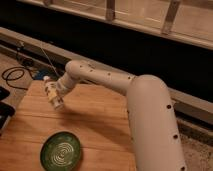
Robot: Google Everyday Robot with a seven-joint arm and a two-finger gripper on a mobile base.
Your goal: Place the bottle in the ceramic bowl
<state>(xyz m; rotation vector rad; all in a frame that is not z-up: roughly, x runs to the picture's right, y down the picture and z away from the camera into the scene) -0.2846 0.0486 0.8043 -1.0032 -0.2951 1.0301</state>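
One ceramic bowl (61,151) sits near the front edge of the table (95,120), its pale ring pattern showing inside. One bottle (52,94), tilted with its cap upward, is gripped in the closed claw (57,91) over the table's rear left, well apart from the bowl and seemingly off the wood. The white arm (150,115) reaches in from the lower right and bends down-left at the wrist.

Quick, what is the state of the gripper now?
Gripper: closed, holding the bottle, above the wooden table, behind the ceramic bowl.
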